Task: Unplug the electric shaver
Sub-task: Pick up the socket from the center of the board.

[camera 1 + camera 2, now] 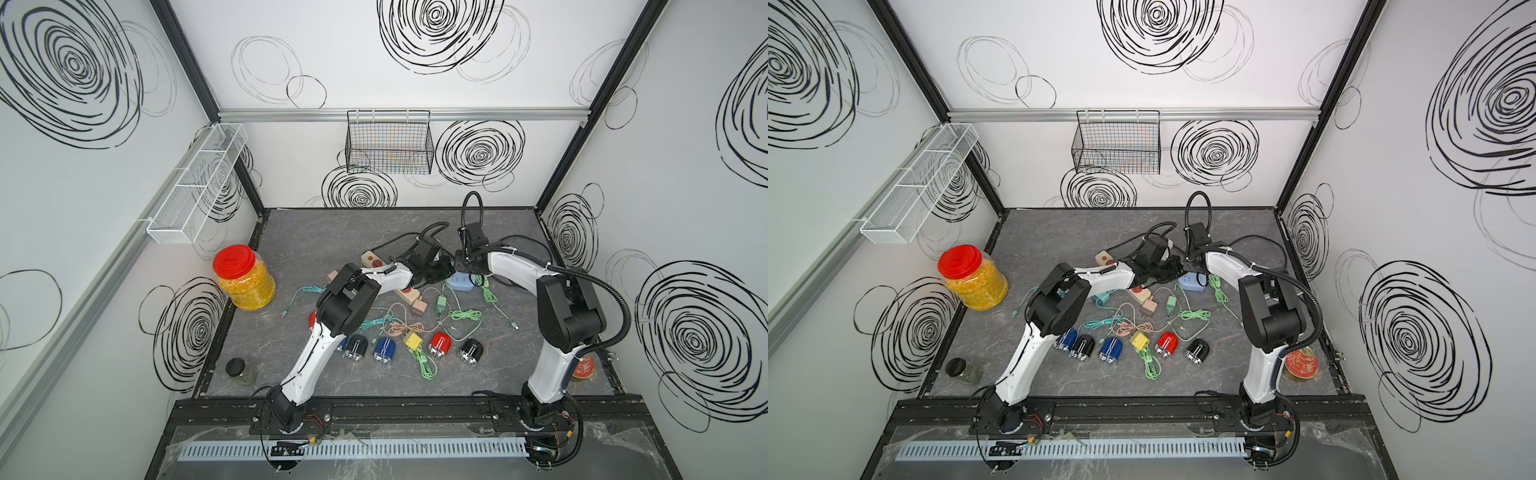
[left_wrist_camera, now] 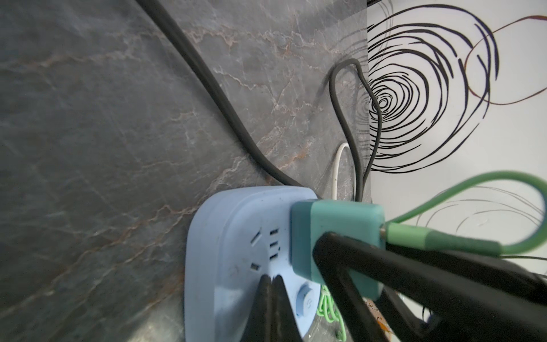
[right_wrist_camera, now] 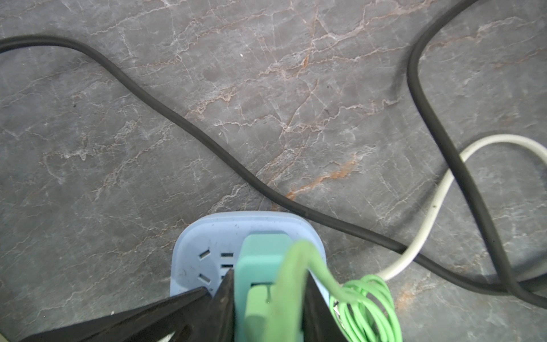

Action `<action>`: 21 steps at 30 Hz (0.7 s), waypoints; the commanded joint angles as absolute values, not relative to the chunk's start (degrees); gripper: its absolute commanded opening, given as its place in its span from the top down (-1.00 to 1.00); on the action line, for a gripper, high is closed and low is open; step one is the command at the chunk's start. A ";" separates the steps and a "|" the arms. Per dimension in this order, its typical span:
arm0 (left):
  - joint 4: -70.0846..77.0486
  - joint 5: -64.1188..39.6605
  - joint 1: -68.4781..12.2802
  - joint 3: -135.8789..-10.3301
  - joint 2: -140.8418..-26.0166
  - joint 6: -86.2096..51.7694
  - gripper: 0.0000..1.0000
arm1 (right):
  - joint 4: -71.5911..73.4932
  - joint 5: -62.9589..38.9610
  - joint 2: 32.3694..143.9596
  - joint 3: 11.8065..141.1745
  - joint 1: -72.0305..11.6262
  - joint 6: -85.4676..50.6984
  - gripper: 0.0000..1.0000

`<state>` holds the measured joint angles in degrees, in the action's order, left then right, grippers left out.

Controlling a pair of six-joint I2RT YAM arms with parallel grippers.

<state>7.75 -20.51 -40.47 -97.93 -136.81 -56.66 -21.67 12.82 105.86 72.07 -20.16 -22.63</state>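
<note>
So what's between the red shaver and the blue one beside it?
A yellow charger trailing a green cable lies between the red shaver and blue shaver. Both top views show it.

The green cable between the right tool's fingers is blurring against the lens, and the teal plug it is pinching is running off the picture's edge. In both top views the arms are hiding part of the blue power strip under them.
</note>
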 commanded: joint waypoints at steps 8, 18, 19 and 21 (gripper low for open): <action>2.11 -17.74 -40.17 -95.71 -137.72 -57.13 1.00 | -18.54 7.09 101.38 71.63 -16.94 -23.73 0.60; 1.58 -17.49 -40.17 -96.06 -137.90 -57.17 1.00 | -20.52 12.90 102.30 73.99 -20.31 -22.55 0.60; 1.57 -17.41 -40.21 -96.06 -137.89 -57.13 1.00 | -20.40 13.78 102.25 74.16 -20.59 -22.32 0.61; 1.45 -17.24 -40.20 -96.15 -137.90 -57.14 1.00 | -20.39 15.06 102.22 74.48 -21.19 -21.81 0.60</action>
